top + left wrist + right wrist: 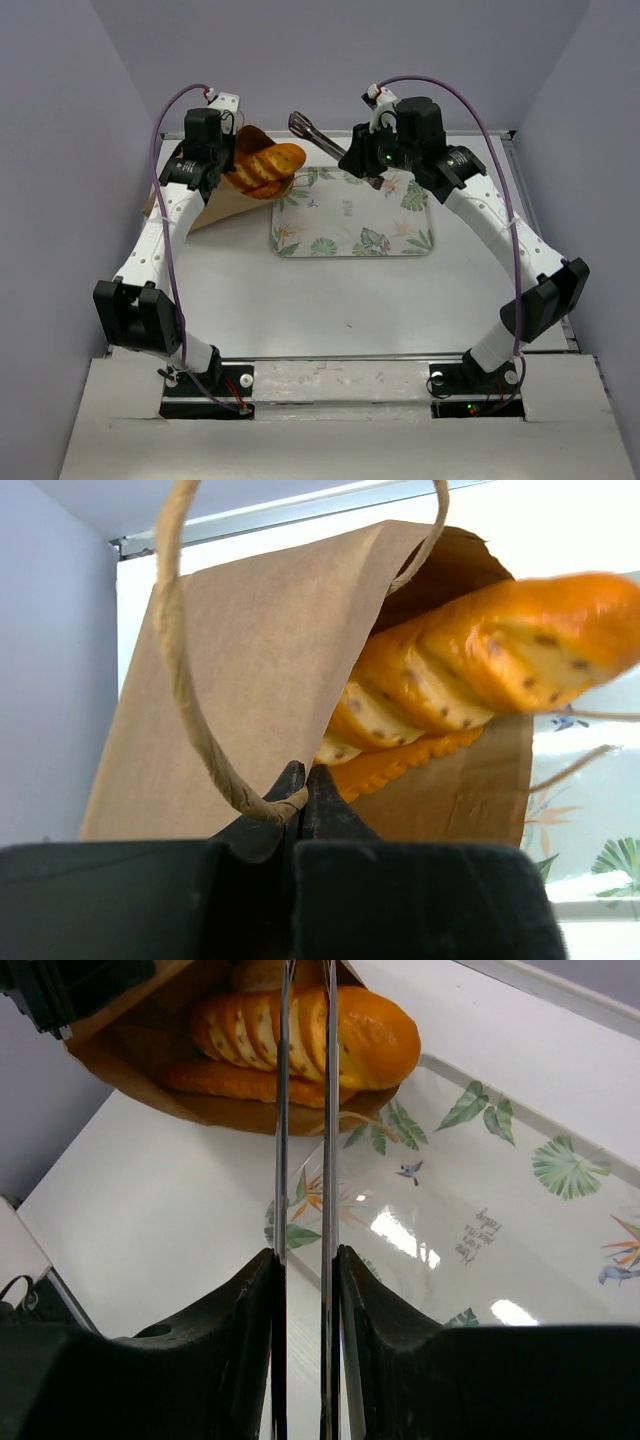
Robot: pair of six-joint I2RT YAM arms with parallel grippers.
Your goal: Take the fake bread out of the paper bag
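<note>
The paper bag [222, 203] leans tilted at the back left, its mouth facing the tray. My left gripper [231, 148] is shut on the bag's twisted loop handle [188, 695], pinching it at the fingertips [303, 780]. The fake bread [266, 165] pokes out of the bag mouth: a glossy scored loaf [480, 650] over a flatter orange one [400, 765]. My right gripper [360, 162] is shut on metal tongs [315, 135]. In the right wrist view the two tong arms [283, 1110] cross in front of the upper loaf [365, 1035]; their tips are out of frame.
A leaf-patterned rectangular tray [355, 215] lies on the white table right of the bag, under the tongs [500, 1210]. Walls close in at the left, back and right. The bag's second handle [580, 765] hangs loose by the mouth.
</note>
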